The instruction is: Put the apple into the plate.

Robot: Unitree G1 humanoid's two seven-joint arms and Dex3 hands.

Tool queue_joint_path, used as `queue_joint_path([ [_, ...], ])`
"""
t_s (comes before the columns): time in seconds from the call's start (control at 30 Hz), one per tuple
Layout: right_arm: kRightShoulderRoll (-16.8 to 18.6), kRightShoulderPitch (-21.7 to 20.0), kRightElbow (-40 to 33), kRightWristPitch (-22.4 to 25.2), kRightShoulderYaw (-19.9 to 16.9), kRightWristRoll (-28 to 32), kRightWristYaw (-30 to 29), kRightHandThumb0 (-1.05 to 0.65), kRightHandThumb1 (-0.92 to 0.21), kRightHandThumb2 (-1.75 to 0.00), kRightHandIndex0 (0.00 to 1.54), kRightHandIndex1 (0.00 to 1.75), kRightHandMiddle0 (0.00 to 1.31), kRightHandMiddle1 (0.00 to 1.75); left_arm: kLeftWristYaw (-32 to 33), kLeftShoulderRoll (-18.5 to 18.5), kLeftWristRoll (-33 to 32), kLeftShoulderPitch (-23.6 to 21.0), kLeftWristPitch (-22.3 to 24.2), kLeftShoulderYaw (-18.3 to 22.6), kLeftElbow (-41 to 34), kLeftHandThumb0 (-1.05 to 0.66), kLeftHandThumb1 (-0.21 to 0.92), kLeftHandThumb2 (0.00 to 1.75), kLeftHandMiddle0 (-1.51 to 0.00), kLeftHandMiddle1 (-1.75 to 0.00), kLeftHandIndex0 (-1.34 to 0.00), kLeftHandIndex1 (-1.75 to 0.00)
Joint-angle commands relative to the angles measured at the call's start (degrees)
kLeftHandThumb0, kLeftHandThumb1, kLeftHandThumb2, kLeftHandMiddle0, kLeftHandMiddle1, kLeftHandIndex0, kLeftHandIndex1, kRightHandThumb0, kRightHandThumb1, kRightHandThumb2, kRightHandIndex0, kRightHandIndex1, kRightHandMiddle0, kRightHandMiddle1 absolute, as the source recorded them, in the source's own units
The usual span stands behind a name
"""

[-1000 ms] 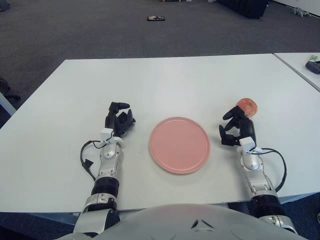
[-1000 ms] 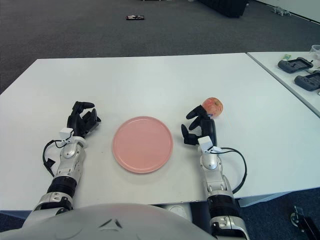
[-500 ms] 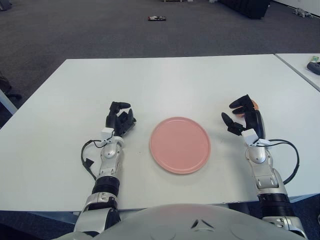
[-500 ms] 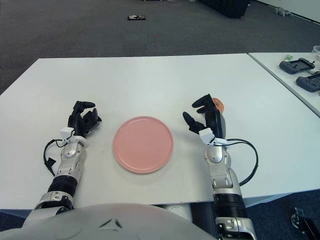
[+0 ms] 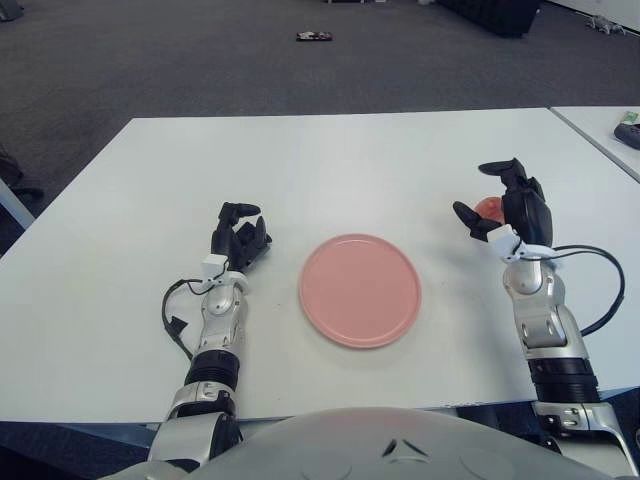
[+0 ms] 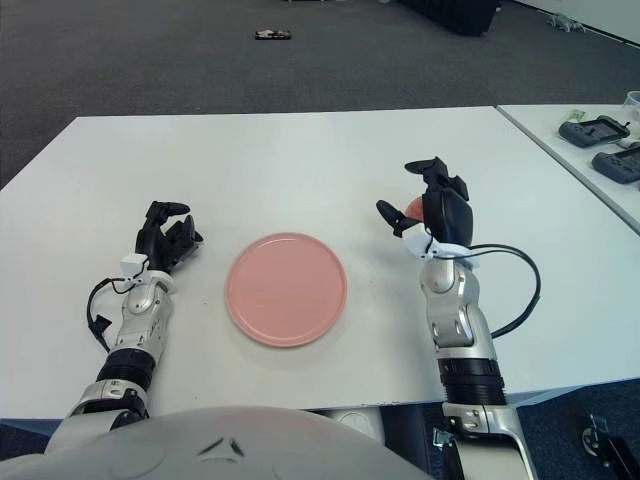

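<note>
Over the last second the right hand [image 5: 505, 215] has moved from the near side of the apple [image 5: 487, 206] to higher above the table, and it is still moving and opening. A second ago the fruit showed whole just beyond the fingertips; half a second ago only a sliver peeked out behind the knuckles. Now a small patch of red shows between the thumb and the upper fingers, with the palm covering the rest. The hand and forearm have also swung to the right and a little farther out on the table [image 5: 330, 170].

The fingers are still spreading and have not clamped on the apple. The apple's place on the table looks much as it did, to the right of the pink plate [image 5: 359, 290] and well apart from its rim, so it does not appear to have been lifted (though the hand hides where it meets the tabletop).

For the task, this reads as still positioning the opening hand, before any grasp. The carry to the left and the release over the plate are both yet to come, and the plate holds nothing.

The left hand [image 5: 238, 240] shows to the left of the plate in the same place as before, fingers loosely curled and holding nothing.
</note>
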Motion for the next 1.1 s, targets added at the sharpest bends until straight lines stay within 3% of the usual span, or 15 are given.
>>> queue_joint_path([
  [0.0,-1.15,-0.97,-1.64,4.78,0.36,-1.87,2.24,-0.70,-0.63,-0.73,0.00,0.11,0.00,0.49,0.04,-0.61,-0.40,2.70,1.69,0.20,2.98,-0.38,0.68,0.86,-0.79,-1.75,-0.34,-1.75],
  [0.1,-2.28,-2.08,-1.51,7.78,0.67,-3.17,3.96,-0.73,-0.63,-0.71,0.00,0.04,0.00,0.39,0.15,-0.66,-0.32,2.89,1.37,0.16,2.84,-0.38,0.68,0.87,-0.78,-1.75,-0.34,-1.75],
  [0.27,-4.38,-4.55,-0.31,14.36,1.65,-6.52,7.26,-0.87,-0.67,-0.52,0.00,0.00,0.00,0.08,0.96,-0.58,0.22,3.27,1.72,0.03,2.29,-0.38,0.68,0.86,-0.77,-1.75,-0.34,-1.75],
  [0.53,-5.36,-7.51,1.86,21.68,2.23,-7.44,8.96,-0.93,-0.63,-0.38,0.00,0.00,0.00,0.00,1.26,-0.52,0.20,3.54,2.27,-0.04,1.74,-0.38,0.69,0.85,-0.77,-1.75,-0.34,-1.75],
  [0.7,-6.60,-12.01,9.10,23.16,2.25,-6.15,8.93,-0.93,-0.60,-0.34,0.00,0.00,0.00,0.00,0.87,-0.50,-0.17,3.65,2.35,0.04,1.51,-0.38,0.69,0.85,-0.78,-1.75,-0.34,-1.75],
  [0.83,-6.69,-13.44,10.83,24.27,2.81,-5.92,9.12,-0.93,-0.59,-0.33,0.00,0.00,0.00,0.00,0.82,-0.36,-0.04,3.72,2.47,-0.03,1.46,-0.38,0.69,0.85,-0.78,-1.75,-0.34,-1.75],
  [1.07,-7.41,-18.13,19.73,21.34,3.48,-3.60,7.73,-0.96,-0.61,-0.32,0.00,0.00,0.00,0.00,0.60,-0.31,-0.24,3.77,2.56,0.01,1.45,-0.38,0.69,0.85,-0.78,-1.75,-0.33,-1.75],
])
